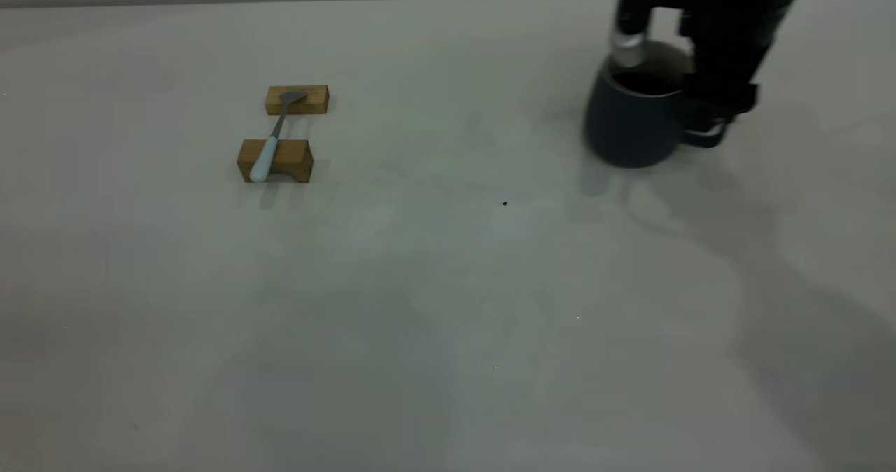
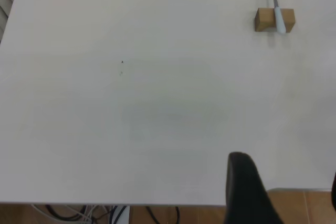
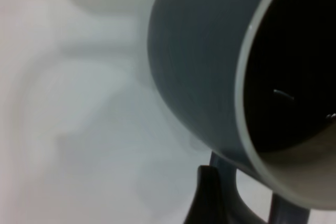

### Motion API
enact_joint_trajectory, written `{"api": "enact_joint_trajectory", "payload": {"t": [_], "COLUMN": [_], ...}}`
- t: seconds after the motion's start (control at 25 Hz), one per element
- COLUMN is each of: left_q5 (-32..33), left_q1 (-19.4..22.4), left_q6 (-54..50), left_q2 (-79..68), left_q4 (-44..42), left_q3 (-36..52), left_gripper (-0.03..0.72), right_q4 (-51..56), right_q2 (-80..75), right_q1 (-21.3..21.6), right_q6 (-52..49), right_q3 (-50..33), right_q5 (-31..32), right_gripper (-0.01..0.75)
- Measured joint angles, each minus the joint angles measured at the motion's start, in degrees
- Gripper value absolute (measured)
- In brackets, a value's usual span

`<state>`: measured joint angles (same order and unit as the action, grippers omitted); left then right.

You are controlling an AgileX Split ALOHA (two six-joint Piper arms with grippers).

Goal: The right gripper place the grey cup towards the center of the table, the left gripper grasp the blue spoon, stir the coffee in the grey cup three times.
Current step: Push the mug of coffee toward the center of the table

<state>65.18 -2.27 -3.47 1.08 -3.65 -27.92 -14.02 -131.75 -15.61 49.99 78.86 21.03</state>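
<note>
Reaching for cup at its handle, right pincer open; spoon rests across two blocks. Left pincer state: open.

The right gripper stood over the cup at its handle; the spoon lay across two blocks.

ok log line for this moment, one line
phase: cup approach | right gripper at grey cup handle side, far right of table | coffee inside | blue spoon across two wooden blocks, untouched | left gripper back at table edge
</note>
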Motion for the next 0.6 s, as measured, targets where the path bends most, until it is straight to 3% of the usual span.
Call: {"api": "enact_joint_trajectory", "payload": {"t": [0.36, 0.6], "left_q5": [0.0, 0.0], "left_q1": [0.0, 0.0], "left_q6": [0.0, 0.0], "left_q2": [0.0, 0.0], "left_q4": [0.0, 0.0], "left_q3": [0.0, 0.0], "left_gripper": [0.465, 0.465], "right_q4": [7.0, 11.1], "right_q2": [0.0, 2.6], "right_q1": [-9.1, -11.9], "right_q6": [0.0, -6.0], "right_q3": [0.0, 0.0], "right_q5": [-0.5, 2.5], "right_gripper": [0.646, 0.642]}}
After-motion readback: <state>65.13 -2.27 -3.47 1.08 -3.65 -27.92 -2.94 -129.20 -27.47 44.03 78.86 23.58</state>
